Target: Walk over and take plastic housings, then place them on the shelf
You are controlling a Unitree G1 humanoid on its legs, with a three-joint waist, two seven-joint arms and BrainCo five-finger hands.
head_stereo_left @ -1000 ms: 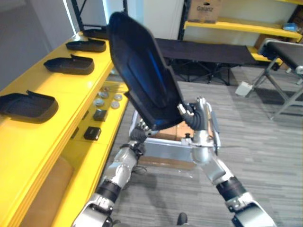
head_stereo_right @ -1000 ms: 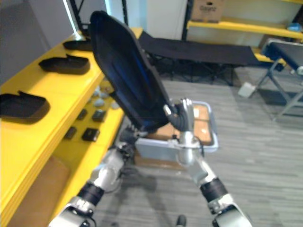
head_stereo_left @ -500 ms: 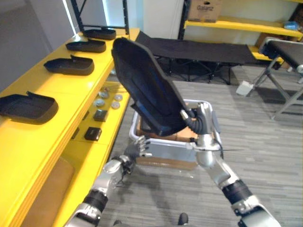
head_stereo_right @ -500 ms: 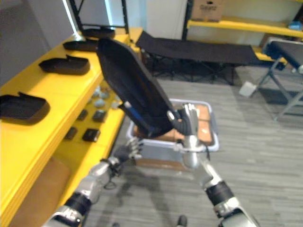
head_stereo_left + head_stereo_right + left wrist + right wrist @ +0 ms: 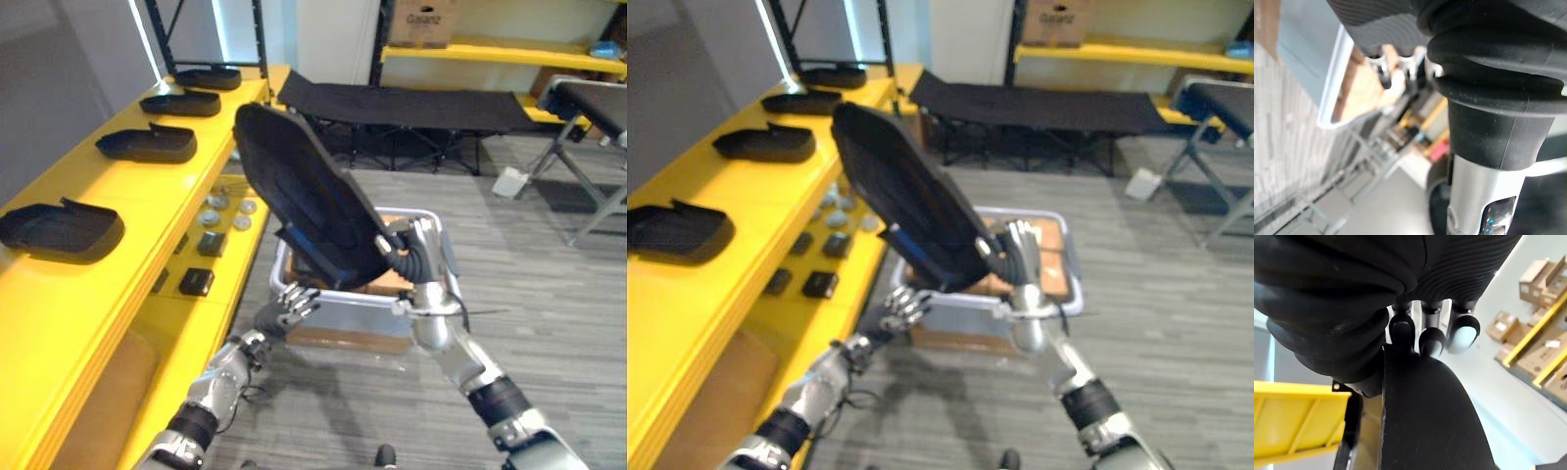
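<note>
The black plastic housing (image 5: 304,211) is gripped at its low edge by the right hand (image 5: 419,259) and held up over the bin (image 5: 338,320), the left hand (image 5: 289,305) is spread empty below, and a slow, flat set-down on the yellow shelf (image 5: 127,193) is likely needed.

shelf (image 5: 110,192): bare gaps between the spaced housings (image 5: 147,145) | ahead, low: bin (image 5: 343,319) blocks | right: open floor (image 5: 549,294)

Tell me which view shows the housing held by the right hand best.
Left eye view: the whole black housing shows, tilted up, with the right hand gripping its lower end. The right eye view shows much the same. The right wrist view catches just a dark part of it.
</note>
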